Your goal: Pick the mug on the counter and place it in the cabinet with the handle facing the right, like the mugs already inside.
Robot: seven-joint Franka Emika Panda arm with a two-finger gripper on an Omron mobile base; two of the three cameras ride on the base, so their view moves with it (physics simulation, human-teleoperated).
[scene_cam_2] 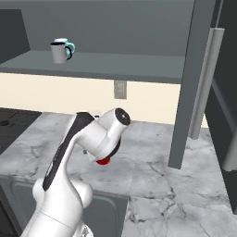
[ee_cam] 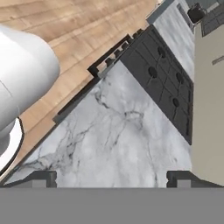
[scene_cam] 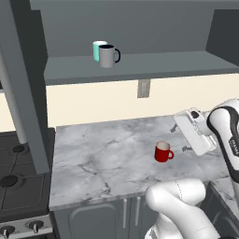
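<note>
The small red mug stands upright on the marble counter, its loop handle turned to the right. My gripper hovers just right of it and slightly above, jaws open and empty, fingers pointing left. In the right base view my own arm covers the mug, so just a red sliver peeks out below the hand. In the hand view the gripper looks along bare marble with both tips wide apart. Overhead, the cabinet shelf holds a grey mug and a teal mug.
A black stove borders the counter's left end. An open cabinet door with a long bar handle hangs over that side, seen at the right from the other camera. A wall outlet sits under the shelf.
</note>
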